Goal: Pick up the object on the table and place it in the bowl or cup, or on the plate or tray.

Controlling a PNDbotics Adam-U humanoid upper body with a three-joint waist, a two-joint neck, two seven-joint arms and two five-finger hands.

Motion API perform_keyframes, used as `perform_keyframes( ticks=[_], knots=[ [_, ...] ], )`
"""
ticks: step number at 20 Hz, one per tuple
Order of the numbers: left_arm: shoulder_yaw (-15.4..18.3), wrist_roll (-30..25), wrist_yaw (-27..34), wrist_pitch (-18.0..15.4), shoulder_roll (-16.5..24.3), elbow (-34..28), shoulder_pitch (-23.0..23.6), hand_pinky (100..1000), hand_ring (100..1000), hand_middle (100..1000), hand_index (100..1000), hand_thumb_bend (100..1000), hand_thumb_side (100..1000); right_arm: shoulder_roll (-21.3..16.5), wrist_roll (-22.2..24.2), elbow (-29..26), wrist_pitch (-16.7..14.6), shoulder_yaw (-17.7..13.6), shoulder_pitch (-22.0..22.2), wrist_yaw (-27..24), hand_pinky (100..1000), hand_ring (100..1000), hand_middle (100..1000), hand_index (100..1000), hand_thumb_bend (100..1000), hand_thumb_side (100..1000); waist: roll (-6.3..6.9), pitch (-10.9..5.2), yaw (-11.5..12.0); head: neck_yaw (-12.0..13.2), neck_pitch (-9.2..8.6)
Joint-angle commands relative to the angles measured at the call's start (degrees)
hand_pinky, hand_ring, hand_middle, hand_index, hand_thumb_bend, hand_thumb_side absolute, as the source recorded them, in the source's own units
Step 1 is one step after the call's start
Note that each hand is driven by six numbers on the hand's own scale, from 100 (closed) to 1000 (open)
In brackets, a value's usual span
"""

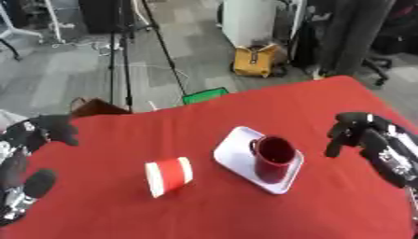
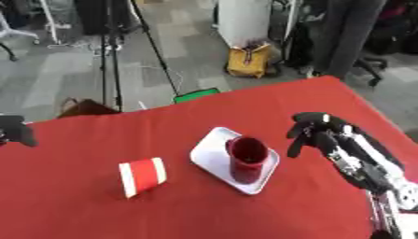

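We look down on a table (image 1: 98, 214) covered in red cloth. Near its middle a red paper cup (image 1: 169, 176) with white ends lies on its side, touching nothing else. Just to its right a dark red mug (image 1: 274, 158) stands upright on a small white tray (image 1: 233, 149). Our right hand (image 2: 314, 133) hangs near the tray's right side, fingers curled downward and holding nothing. Our left hand (image 1: 37, 137) shows at the left edge, well apart from the cup, fingers curled, also empty.
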Motion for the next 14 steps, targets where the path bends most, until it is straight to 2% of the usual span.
perform_keyframes(
  ticks=[1, 14],
  knots=[
    [0.4, -0.9, -0.3, 0.2, 0.5, -1.2, -0.1, 699, 584, 626, 812, 725, 771, -1.0, 2.2, -0.5, -2.6, -0.2, -0.7, 0.0, 545, 517, 641, 856, 100, 602, -0.21, -0.81, -0.1, 0.2, 0.53],
    [-0.2, -2.2, -0.7, 0.2, -0.1, -1.2, -0.1, 697, 581, 627, 812, 732, 762, -1.1, 2.0, -0.7, -2.3, -0.4, -0.6, 0.1, 544, 517, 642, 856, 100, 606, 0.41, -0.56, -0.7, 0.0, 0.39]
  ],
)
